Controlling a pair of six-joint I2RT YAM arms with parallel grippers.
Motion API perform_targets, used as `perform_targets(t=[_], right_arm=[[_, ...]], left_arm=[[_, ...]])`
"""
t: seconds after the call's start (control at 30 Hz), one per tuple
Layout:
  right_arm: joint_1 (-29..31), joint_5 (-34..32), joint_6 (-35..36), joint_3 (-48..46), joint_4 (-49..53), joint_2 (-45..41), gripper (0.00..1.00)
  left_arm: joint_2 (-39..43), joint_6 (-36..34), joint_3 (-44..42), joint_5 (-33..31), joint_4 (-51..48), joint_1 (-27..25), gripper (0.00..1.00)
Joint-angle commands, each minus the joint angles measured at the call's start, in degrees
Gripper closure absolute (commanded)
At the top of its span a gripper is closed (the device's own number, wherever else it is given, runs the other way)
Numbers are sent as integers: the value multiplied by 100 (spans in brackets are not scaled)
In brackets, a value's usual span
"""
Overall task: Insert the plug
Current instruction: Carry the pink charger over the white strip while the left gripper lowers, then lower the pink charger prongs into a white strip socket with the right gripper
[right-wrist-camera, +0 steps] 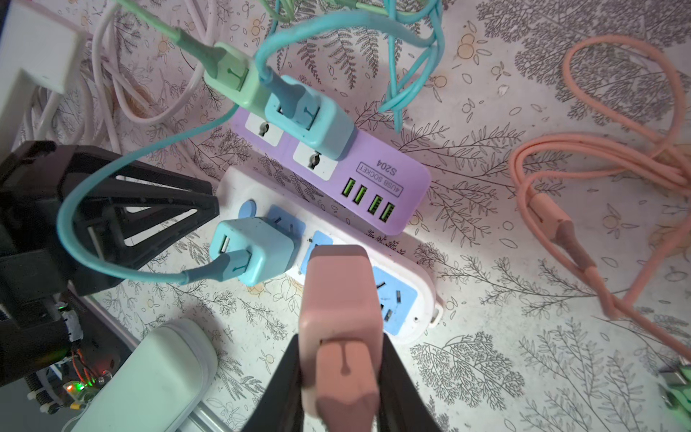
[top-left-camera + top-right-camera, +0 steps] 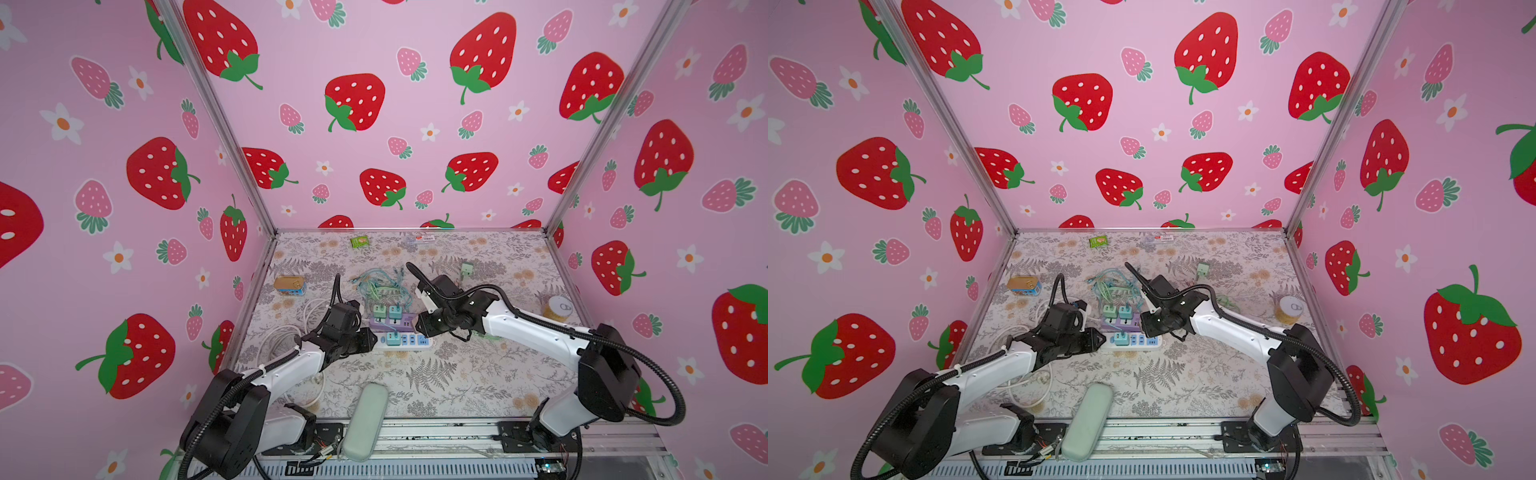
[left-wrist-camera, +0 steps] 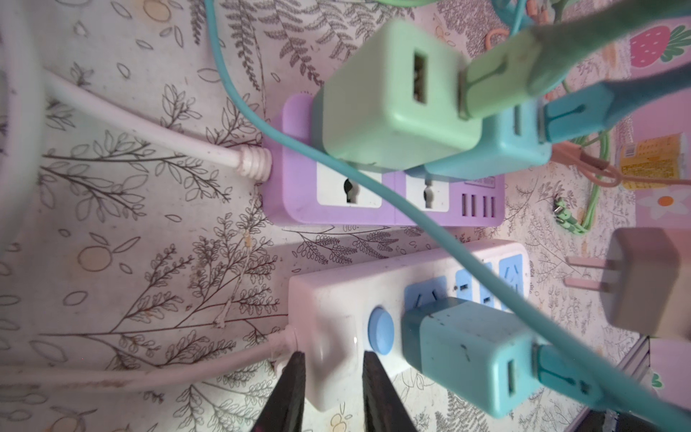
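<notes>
Right gripper (image 1: 340, 349) pinches pink charger (image 1: 338, 291), judged light and rigid, by its flat sides. Left gripper (image 3: 332, 359) straddles white power strip (image 3: 329, 299); clamp unconfirmed.

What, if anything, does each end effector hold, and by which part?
Right end effector: pink cube-shaped plastic charger plug, by its two opposite sides near the cable end. Left end effector: nothing, part open at the white plastic power strip's switch end.

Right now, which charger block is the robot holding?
The pink charger block, gripped by the right gripper near the white power strip; the others are green or blue.
</notes>
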State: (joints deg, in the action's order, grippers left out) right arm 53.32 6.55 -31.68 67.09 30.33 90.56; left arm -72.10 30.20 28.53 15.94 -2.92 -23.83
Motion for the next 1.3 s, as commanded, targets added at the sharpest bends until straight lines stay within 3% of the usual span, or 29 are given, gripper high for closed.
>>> perform_targets(t=[0.0,1.27], right_arm=[[74,-38,-167,199,398,84,100],[267,-259,-690,239,459,801,100]], left_arm=[[20,-28,109,152,80,29,71],[-259,4,-155,465,471,29,73]])
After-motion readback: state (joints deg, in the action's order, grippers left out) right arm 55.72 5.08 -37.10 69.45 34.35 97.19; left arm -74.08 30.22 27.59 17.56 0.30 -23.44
